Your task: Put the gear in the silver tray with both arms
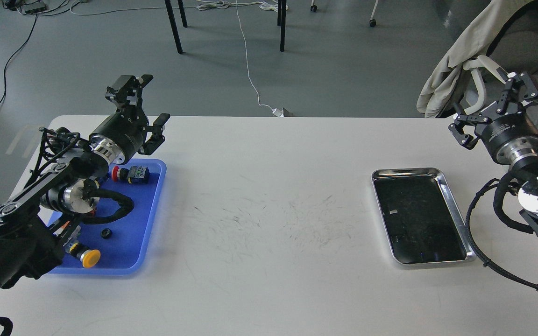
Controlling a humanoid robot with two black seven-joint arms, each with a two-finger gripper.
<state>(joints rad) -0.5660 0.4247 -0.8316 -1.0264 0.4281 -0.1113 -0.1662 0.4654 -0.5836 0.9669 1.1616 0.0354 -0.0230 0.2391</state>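
We have hardly begun: the shiny rectangular steel tray [456, 219], near the white worktop's [269, 210] right edge, holds nothing. The small black toothed gear [106, 233] lies in the blue plastic tray [154, 205] at the worktop's left edge, among button switches. Our left gripper [150, 105] hovers with fingers spread over that tray's far edge, the gear nearer us, beneath our forearm. Our right gripper [495, 109], fingers also spread and empty, hangs beyond the steel tray.
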